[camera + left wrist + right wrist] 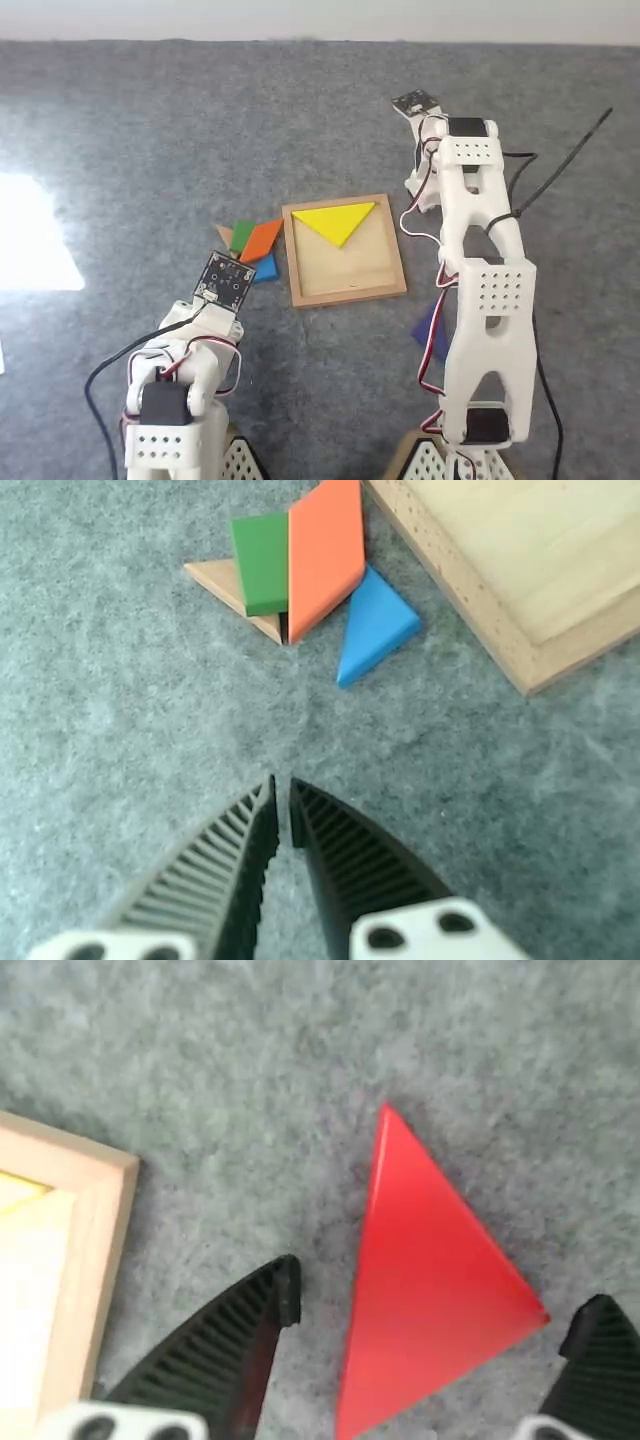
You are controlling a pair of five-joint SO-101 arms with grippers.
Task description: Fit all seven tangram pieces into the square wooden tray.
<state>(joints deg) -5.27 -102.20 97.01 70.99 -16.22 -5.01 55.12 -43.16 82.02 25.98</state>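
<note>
The tray (346,295) sits in the middle of the desk (150,130) with only the yellow triangle (335,222) seated against its far edge. The right hand (442,1305) is spread wide with the red triangle (430,1280) flat between its jaws, just off the tray's corner, apparently ready to pinch it. The left hand (283,798) hovers clenched and empty short of the green piece (262,560), orange piece (325,550), blue triangle (375,625) and tan piece (225,580) bunched by the tray's left side.

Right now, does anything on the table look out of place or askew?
Yes. Beside the tray, the green piece and orange parallelogram lie piled on a tan triangle, not flat. Nothing looks damaged.
</note>
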